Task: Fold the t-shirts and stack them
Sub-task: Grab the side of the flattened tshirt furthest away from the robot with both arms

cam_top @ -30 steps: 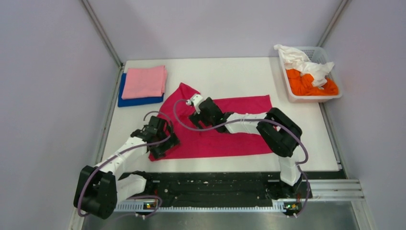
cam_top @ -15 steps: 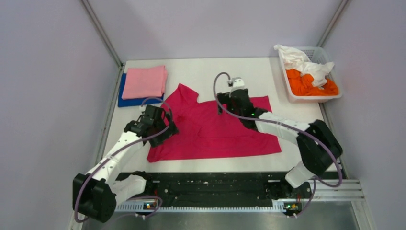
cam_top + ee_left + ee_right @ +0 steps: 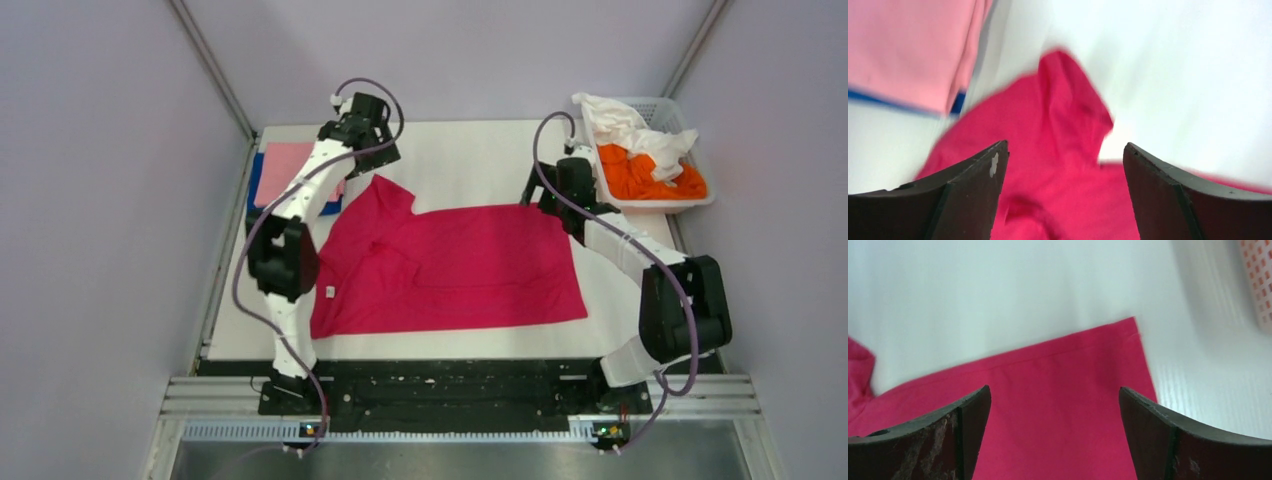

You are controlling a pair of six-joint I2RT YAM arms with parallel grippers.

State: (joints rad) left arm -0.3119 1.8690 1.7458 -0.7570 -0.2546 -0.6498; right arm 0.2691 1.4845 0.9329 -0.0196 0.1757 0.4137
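The left gripper (image 3: pixel 372 152) hangs over the far left part of the table (image 3: pixel 470 160), its jaws spread wide and holding nothing. In the left wrist view the two dark fingers (image 3: pixel 978 185) frame the upturned sleeve of the magenta-red t-shirt (image 3: pixel 450 265), which rises to a point between them. That view is blurred, but the fingertips do not touch the cloth. The right gripper (image 3: pixel 545 192) is over the far right corner of the same shirt, also wide open and empty. The right wrist view shows its fingers (image 3: pixel 948 440) on either side of the stitched hem, with the corner of the cloth just ahead of them and the bare table beyond. The magenta-red t-shirt lies spread across the middle of the table, mostly flat and rumpled around the collar on its left side. A small white tag (image 3: pixel 329 291) lies at its near left edge, too small to read. The folded light pink t-shirt (image 3: pixel 285 170) rests on the folded royal blue t-shirt (image 3: pixel 256 168) at the far left edge, beside the left arm. The orange t-shirt (image 3: pixel 640 178) and the white t-shirt (image 3: pixel 625 125) lie crumpled in the white slotted basket (image 3: pixel 655 205) at the far right corner.
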